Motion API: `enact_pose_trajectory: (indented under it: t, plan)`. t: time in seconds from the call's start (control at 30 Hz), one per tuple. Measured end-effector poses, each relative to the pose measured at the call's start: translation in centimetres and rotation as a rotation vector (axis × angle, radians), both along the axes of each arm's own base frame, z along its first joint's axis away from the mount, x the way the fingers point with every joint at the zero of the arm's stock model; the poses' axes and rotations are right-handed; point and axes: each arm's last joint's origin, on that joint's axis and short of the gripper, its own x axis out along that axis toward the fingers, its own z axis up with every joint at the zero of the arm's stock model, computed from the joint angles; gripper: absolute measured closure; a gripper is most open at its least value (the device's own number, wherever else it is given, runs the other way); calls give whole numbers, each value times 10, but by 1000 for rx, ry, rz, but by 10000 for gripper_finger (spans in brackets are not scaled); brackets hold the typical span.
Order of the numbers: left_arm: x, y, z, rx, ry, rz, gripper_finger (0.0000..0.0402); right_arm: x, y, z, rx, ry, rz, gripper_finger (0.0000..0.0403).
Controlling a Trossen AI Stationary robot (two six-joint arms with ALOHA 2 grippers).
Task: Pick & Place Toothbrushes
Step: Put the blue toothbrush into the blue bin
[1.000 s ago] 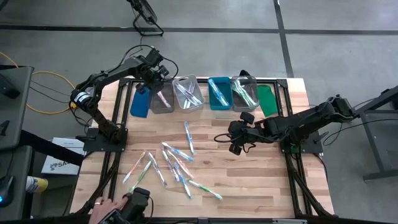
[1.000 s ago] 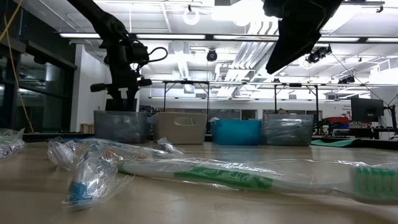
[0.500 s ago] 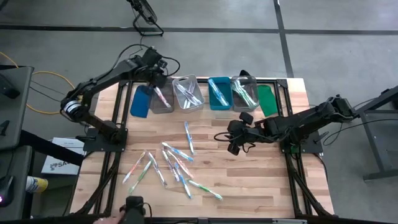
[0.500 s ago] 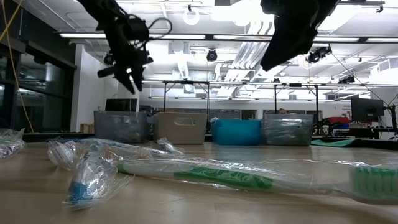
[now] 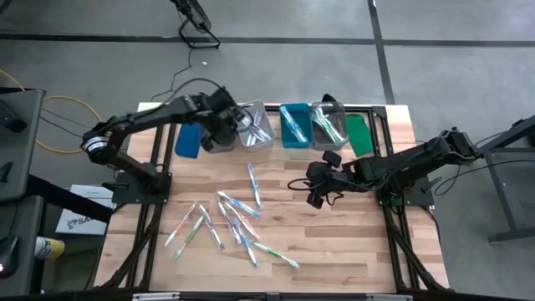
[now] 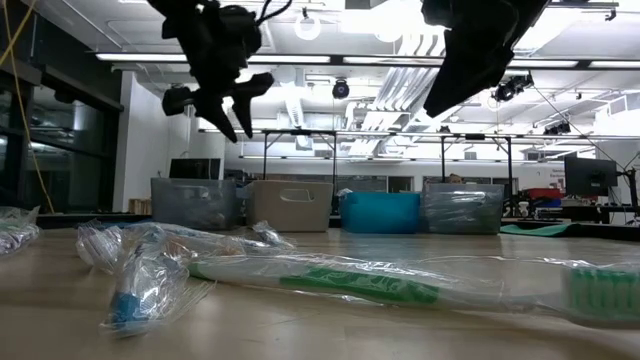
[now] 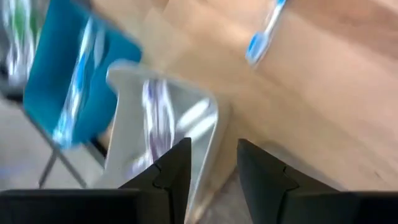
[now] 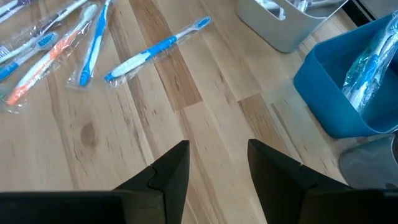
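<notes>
Nearest the front edge of the table (image 5: 334,251), a loose scatter of toothbrushes (image 5: 230,219) in clear wrappers lies on the wood, left of centre, spreading from a pair at the left to one lying toward the middle front. In the low view one wrapped brush with a green handle (image 6: 360,283) lies right up close, with crumpled wrapping (image 6: 140,270) beside it. A little farther back, a single blue brush (image 5: 253,184) lies apart from the heap, pointing toward the bins. Level with it on the right side, the right gripper (image 5: 316,188) hangs above bare wood, its fingers apart with nothing between them; its wrist view shows the blue brush (image 8: 157,48) and part of the heap beyond the fingers (image 8: 171,171). At the back of the table stands a row of bins: a blue lid (image 5: 188,139) flat on the table at the left, then a grey bin (image 5: 217,140), a clear bin (image 5: 255,125), a teal bin (image 5: 294,125) and another clear bin (image 5: 328,124), each holding one or more brushes, with a green lid (image 5: 359,134) at the far right. The left gripper (image 5: 224,124) hovers above the grey bin, raised well off the table, fingers apart and empty.
</notes>
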Motion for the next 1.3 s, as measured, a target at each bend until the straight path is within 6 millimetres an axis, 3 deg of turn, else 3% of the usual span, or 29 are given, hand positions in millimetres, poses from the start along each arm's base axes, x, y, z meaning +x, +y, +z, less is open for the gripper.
enact_pose_trajectory:
  t: [0.37,0.6,0.97,1.3]
  plan:
    - [50,-47,-31,6,61,-253,191,-24,5,14,-6,-5,-48,248]
    - [75,-66,-65,15,148,-364,188,-28,14,16,-2,-9,-4,248]
    - [96,-68,-107,28,226,-421,195,-29,19,16,0,-10,13,248]
    - [105,-66,-130,16,246,-431,195,-29,19,16,0,-10,13,248]
